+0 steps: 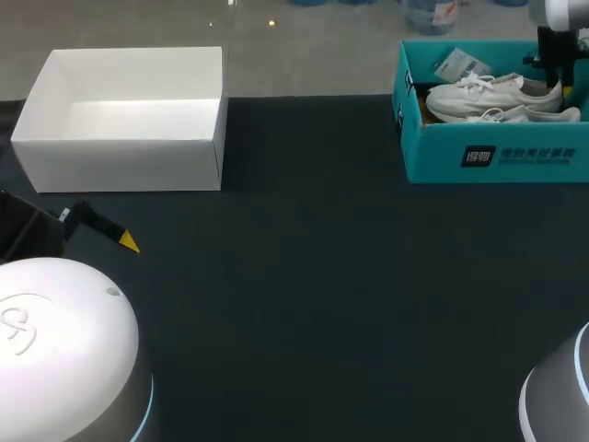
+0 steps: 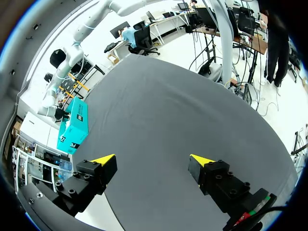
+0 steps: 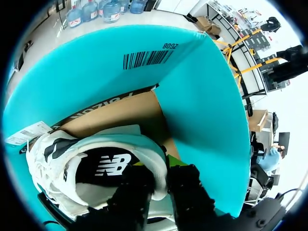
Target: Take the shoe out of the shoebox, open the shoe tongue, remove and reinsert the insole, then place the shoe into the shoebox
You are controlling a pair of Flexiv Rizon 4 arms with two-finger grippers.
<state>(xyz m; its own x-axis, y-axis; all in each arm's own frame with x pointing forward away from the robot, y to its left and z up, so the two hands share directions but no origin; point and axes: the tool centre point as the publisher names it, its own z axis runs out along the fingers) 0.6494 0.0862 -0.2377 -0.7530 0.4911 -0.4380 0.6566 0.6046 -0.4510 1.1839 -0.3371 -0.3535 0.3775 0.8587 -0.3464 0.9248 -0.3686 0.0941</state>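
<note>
my right pincer [image 3: 161, 169] pinches the shoe [image 3: 48, 163] only by its heel rim, so it may slip free leaving the shoebox [image 3: 202, 106].

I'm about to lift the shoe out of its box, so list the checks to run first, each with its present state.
1. Right pincer grips the shoe: its fingers straddle the heel collar, one inside and one outside, both against it. Ok.
2. Teal shoebox is open on top, with no lid over the shoe. Ok.
3. Second shoe lies against the gripped one; whether it will drag along: cannot tell.
4. Left pincer is open, holds nothing, and is far from the shoebox. Ok.
5. White box stands at the table's far left, away from the lift path. Ok.
</note>
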